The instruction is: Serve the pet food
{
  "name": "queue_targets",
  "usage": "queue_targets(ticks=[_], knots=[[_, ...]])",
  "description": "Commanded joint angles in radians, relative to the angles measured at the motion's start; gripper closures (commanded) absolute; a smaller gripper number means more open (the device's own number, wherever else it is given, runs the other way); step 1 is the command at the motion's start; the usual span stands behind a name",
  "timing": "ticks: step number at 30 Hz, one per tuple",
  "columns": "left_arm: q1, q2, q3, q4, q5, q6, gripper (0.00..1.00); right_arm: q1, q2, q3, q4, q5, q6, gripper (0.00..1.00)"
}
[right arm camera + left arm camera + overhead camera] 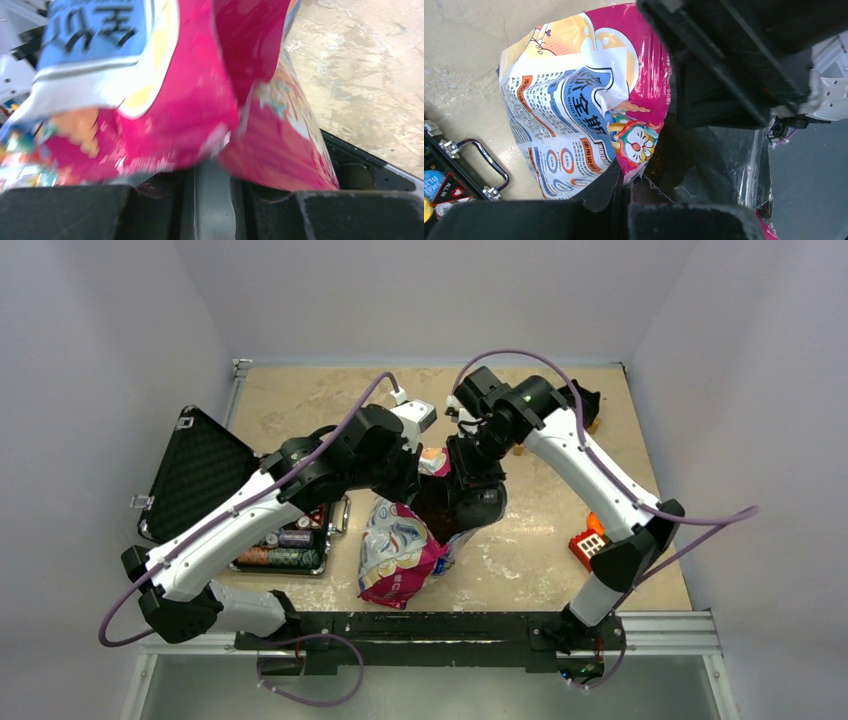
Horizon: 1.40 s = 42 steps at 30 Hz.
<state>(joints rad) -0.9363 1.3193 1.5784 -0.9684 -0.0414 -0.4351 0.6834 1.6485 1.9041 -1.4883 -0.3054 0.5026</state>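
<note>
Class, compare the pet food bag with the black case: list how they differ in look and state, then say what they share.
The bag is crumpled pink, blue and white foil; the case is rigid and black. The bag is pinched by the left claw; no claw holds the case. Both are open.

Left arm (240, 515) and right arm (590, 475) angled inward, wrists nearly meeting. Left tool (624, 196) jaws pressed together. Right tool (212, 197) pitched down, jaws narrowly apart.
</note>
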Motion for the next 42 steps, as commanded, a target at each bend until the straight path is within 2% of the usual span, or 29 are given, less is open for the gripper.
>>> queue_targets(ticks=[1,6,10,13,15,18,24,28,29,31,34,38,42], knots=[[-0.010,-0.035,0.107,0.215,0.110,-0.032,1.00,0.001,0.016,0.033,-0.048,0.162,-0.036,1.00],[-0.009,-0.039,0.102,0.192,0.093,-0.015,1.00,0.001,0.033,-0.092,-0.043,0.295,-0.052,1.00],[-0.009,-0.037,0.102,0.177,0.082,-0.007,1.00,0.032,0.081,-0.176,0.060,0.304,-0.048,1.00],[-0.009,-0.026,0.105,0.153,0.052,-0.008,1.00,0.089,0.167,-0.184,0.146,0.330,-0.044,1.00],[-0.008,-0.017,0.113,0.127,0.033,-0.013,1.00,0.135,0.228,-0.188,0.212,0.293,-0.050,1.00],[-0.002,-0.009,0.114,0.094,0.003,-0.022,1.00,0.162,0.238,-0.262,0.384,0.052,-0.054,1.00],[0.001,-0.055,0.072,0.081,-0.054,-0.030,1.00,0.098,0.044,-0.439,0.795,-0.471,0.001,1.00],[0.001,-0.111,0.032,0.104,-0.117,-0.034,1.00,0.010,-0.103,-0.641,1.144,-0.778,0.187,1.00],[0.001,-0.123,0.027,0.105,-0.137,-0.034,1.00,-0.012,-0.138,-0.699,1.251,-0.829,0.251,1.00],[0.001,-0.155,0.012,0.115,-0.176,-0.032,1.00,-0.057,-0.208,-0.767,1.354,-0.875,0.315,1.00],[0.001,-0.196,-0.016,0.130,-0.230,-0.033,1.00,-0.119,-0.298,-0.810,1.289,-0.901,0.303,1.00],[0.001,-0.230,-0.047,0.145,-0.274,-0.036,1.00,-0.180,-0.404,-0.815,1.111,-0.884,0.210,1.00],[0.001,-0.238,-0.060,0.156,-0.281,-0.044,1.00,-0.203,-0.433,-0.856,1.063,-0.839,0.188,1.00]])
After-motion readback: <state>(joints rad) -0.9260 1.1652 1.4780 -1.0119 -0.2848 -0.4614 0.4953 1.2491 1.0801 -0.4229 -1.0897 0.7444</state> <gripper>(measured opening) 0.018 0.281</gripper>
